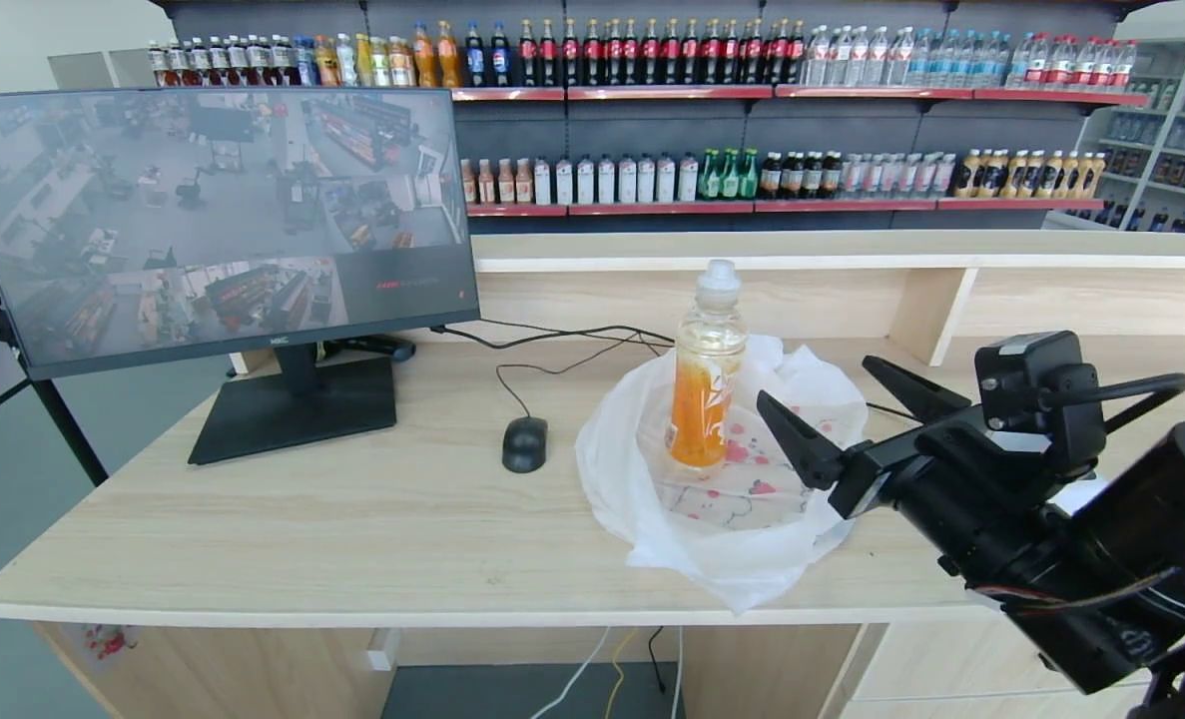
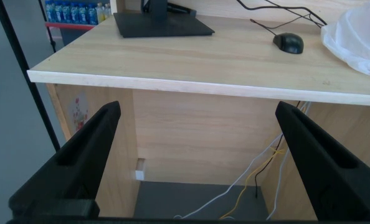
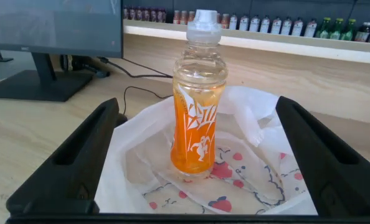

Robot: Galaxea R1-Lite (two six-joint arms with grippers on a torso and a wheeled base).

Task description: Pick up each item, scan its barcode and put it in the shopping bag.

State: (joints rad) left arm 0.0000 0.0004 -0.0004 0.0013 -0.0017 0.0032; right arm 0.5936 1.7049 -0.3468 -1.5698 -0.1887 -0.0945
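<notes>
A clear bottle with an orange label and white cap stands upright on the white plastic shopping bag, which lies spread out on the wooden counter. My right gripper hangs open just to the right of the bottle, its fingers apart and nothing between them. In the right wrist view the bottle stands on the bag ahead of my right gripper. My left gripper is open below the counter's front edge, holding nothing.
A monitor on a black stand sits at the counter's left. A black mouse with its cable lies between the monitor and the bag. A raised wooden ledge runs behind, with drink shelves beyond. Cables hang under the counter.
</notes>
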